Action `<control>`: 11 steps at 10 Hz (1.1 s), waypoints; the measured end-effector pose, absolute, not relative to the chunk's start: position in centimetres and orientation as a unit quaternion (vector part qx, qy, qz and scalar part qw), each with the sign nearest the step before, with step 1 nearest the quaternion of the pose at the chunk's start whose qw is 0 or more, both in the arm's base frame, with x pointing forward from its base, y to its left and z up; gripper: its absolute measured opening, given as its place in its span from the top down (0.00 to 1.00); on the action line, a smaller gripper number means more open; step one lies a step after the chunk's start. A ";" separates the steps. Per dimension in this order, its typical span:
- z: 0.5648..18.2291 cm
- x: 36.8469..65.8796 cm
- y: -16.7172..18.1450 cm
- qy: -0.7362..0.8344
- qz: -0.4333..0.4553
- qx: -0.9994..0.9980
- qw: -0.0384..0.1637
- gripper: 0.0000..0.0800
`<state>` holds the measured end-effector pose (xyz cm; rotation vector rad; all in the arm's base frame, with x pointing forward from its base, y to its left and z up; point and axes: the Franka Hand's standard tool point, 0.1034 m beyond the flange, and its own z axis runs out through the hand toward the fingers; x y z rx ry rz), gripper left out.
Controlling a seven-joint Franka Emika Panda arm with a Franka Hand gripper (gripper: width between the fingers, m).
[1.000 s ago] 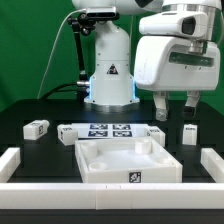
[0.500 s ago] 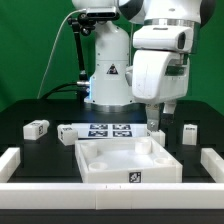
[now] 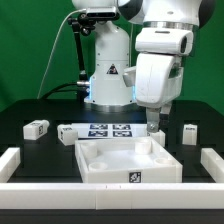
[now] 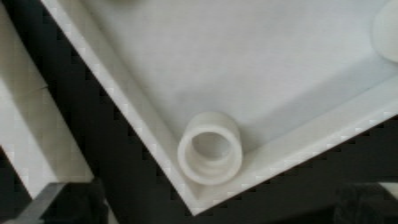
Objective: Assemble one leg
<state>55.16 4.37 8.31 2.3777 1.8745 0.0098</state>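
Observation:
Four white legs with tags lie on the black table: two at the exterior view's left, two at its right. The big white tray (image 3: 128,172) sits front centre. My gripper (image 3: 154,118) hangs low over the tray's far right corner, turned side-on. A small white piece (image 3: 155,128) shows just under the fingertips; it is not held. The wrist view looks straight down on a tray corner (image 4: 267,70) with a round socket (image 4: 208,152). Both fingers show there, at the bottom corners.
The marker board (image 3: 100,131) lies behind the tray, left of my gripper. White rails edge the table at the left (image 3: 12,158), the right (image 3: 212,160) and the front (image 3: 110,205). The robot base (image 3: 108,75) stands at the back.
My gripper moved toward the exterior view's left, from near the rightmost leg to the tray's far right corner, turned side-on and dropped slightly. The legs and tray did not move.

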 end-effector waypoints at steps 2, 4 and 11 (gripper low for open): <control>7.6 54.3 3.5 0.672 -0.007 0.738 0.052 0.19; 7.1 53.6 2.9 0.709 -0.025 0.703 0.043 0.19; 6.3 51.6 1.6 0.735 -0.031 0.676 0.033 0.19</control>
